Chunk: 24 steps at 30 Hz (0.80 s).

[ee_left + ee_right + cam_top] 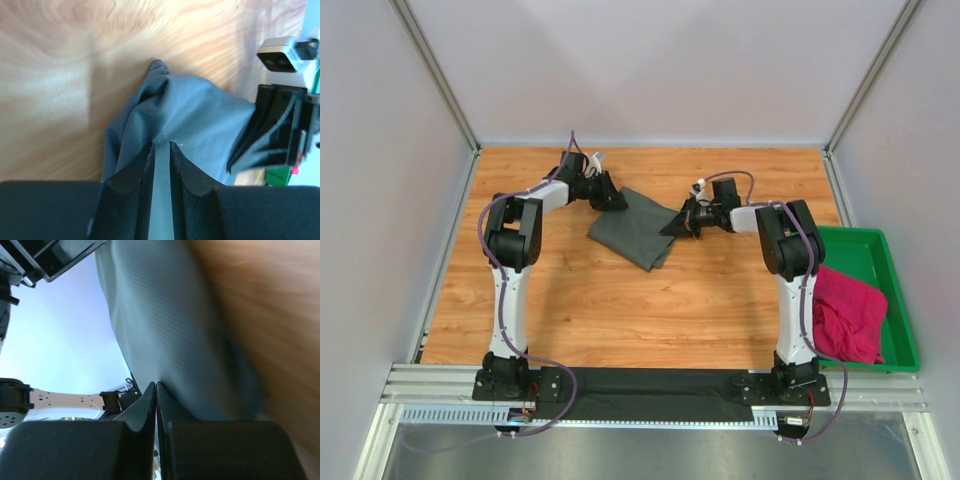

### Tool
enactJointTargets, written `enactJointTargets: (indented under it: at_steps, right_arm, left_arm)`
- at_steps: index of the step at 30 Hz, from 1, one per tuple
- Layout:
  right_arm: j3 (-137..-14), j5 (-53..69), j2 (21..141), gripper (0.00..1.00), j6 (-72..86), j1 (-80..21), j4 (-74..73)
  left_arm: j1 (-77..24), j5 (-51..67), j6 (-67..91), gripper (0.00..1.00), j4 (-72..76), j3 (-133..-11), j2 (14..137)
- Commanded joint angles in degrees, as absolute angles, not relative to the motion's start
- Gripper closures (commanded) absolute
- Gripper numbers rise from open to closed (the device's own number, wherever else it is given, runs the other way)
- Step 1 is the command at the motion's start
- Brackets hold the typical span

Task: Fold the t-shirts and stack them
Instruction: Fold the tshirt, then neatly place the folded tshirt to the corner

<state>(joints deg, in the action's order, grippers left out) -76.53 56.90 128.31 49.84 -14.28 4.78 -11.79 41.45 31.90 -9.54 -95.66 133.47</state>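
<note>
The dark grey t-shirt [638, 233] lies partly folded on the wooden table, its two far corners lifted. My left gripper [610, 196] is shut on its left corner; in the left wrist view the grey cloth [195, 115] runs between the nearly closed jaws of this gripper [161, 145]. My right gripper [682, 222] is shut on the shirt's right corner; in the right wrist view the cloth [165, 315] hangs from the closed jaws of that gripper [156, 385]. The magenta-pink t-shirt [847, 312] lies crumpled in the green tray.
The green plastic tray [880, 258] stands at the table's right edge beside the right arm's base. White walls with metal posts enclose the table on the left, back and right. The right gripper's fingers [265, 135] show close by in the left wrist view.
</note>
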Motion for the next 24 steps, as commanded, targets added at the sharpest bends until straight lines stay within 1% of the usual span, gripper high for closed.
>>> enactJointTargets:
  at_steps: [1, 4, 7, 9, 10, 11, 12, 14, 16, 17, 20, 22, 24]
  right_arm:
    - [-74.45, 60.90, 128.67, 0.99, 51.95, -11.17, 14.41]
    - [-72.08, 62.31, 127.10, 1.00, 51.07, -8.88, 13.54]
    - [-70.93, 61.61, 123.23, 0.99, 46.77, -7.12, 8.02]
    - [-69.70, 58.73, 119.19, 0.94, 43.26, -6.07, 1.61]
    - [-69.52, 57.32, 115.79, 0.86, 40.98, -5.98, -5.38]
    - [-69.43, 55.04, 114.01, 0.79, 38.69, -6.15, -9.28]
    - [-68.74, 49.80, 111.99, 0.71, 35.02, -6.41, -12.27]
    - [-66.72, 45.99, 106.82, 0.54, 34.19, -7.20, -14.41]
    - [-63.56, 41.76, 104.43, 0.49, 35.33, -7.99, -12.15]
    - [-62.76, 40.53, 103.28, 0.44, 36.03, -8.87, -11.69]
    - [-60.82, 36.66, 103.27, 0.39, 38.93, -10.54, -8.89]
    - [-60.64, 35.60, 104.49, 0.34, 40.51, -12.12, -6.08]
    - [-61.08, 33.14, 105.46, 0.33, 40.78, -13.09, -5.36]
  left_arm:
    - [-11.25, 41.57, 31.99, 0.75, -7.21, -97.65, 134.47]
    - [-11.25, 41.49, 32.17, 0.75, -7.03, -95.46, 132.37]
    - [-11.25, 41.40, 31.99, 0.74, -9.38, -93.52, 128.51]
    - [-11.25, 40.52, 31.03, 0.68, -11.33, -92.55, 124.38]
    - [-11.34, 38.60, 30.42, 0.62, -13.51, -91.33, 122.54]
    - [-11.42, 37.37, 29.28, 0.60, -14.84, -90.62, 118.78]
    - [-11.60, 36.14, 28.57, 0.58, -16.16, -90.01, 116.74]
    - [-12.91, 32.11, 27.08, 0.53, -19.94, -88.07, 110.78]
    - [-15.28, 28.85, 24.18, 0.52, -24.49, -86.49, 107.16]
    - [-16.25, 25.43, 23.47, 0.52, -25.57, -85.70, 103.40]
    - [-20.29, 20.40, 22.50, 0.51, -28.29, -81.05, 96.27]
    - [-21.62, 19.08, 25.13, 0.51, -29.00, -76.39, 90.92]
    - [-23.20, 19.25, 28.54, 0.51, -28.22, -70.79, 87.03]
